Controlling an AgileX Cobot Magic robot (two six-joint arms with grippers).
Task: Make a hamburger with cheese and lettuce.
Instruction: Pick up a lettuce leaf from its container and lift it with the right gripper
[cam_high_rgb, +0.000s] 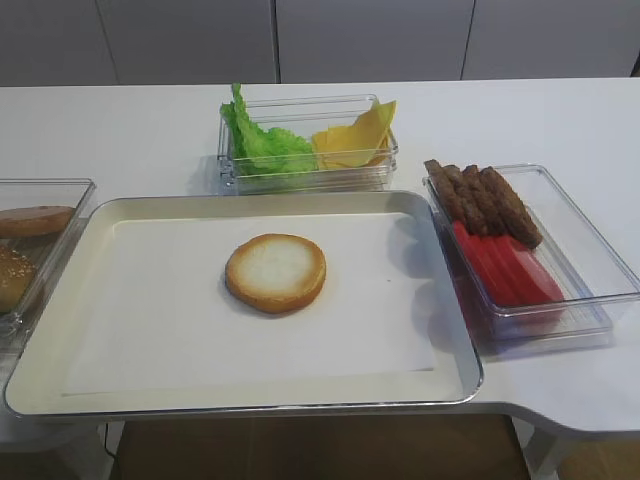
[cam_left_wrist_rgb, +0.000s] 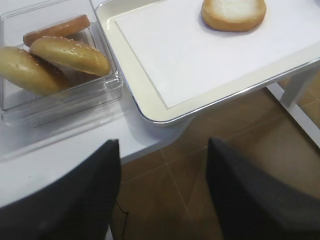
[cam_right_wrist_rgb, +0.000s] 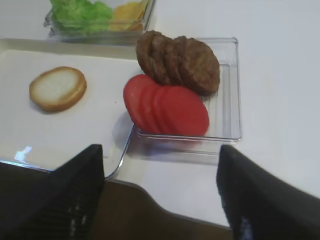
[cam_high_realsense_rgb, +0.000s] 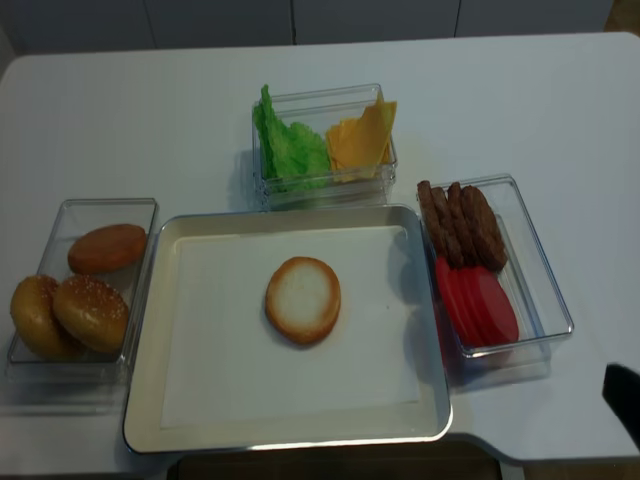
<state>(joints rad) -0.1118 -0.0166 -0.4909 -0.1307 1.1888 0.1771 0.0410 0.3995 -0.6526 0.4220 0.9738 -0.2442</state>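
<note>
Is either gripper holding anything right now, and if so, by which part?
Nothing is held. The right gripper and left gripper are both open and empty, off the tray's near edge.

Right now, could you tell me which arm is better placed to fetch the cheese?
Probably the right: the cheese lies in the right half of the far box, and the right claw stands open and empty beside the tray.
</note>
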